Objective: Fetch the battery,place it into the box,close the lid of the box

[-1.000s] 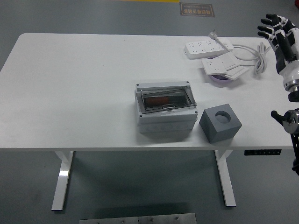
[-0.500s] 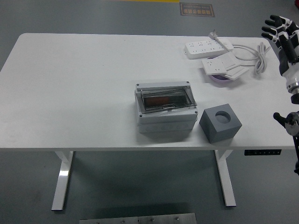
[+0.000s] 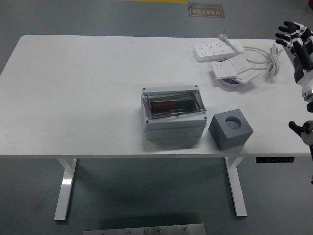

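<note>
A grey box [image 3: 173,116] with a clear lid stands near the table's front middle; the lid lies down over it and something reddish shows through the pane. A grey cube with a round hole in its top [image 3: 231,129] sits just right of the box. No battery can be made out as a separate thing. My right hand [image 3: 292,30] is raised at the picture's right edge, well away from the box, its fingers spread and holding nothing. The left arm is out of view.
At the back right lie two white power strips [image 3: 218,48] with a coiled white cable [image 3: 266,56], one strip resting over a small purple dish [image 3: 232,82]. The white table [image 3: 78,98] ends at the front edge just below the box.
My right arm has drifted to the right, toward the picture's edge. The box, cube and power strips have not moved.
</note>
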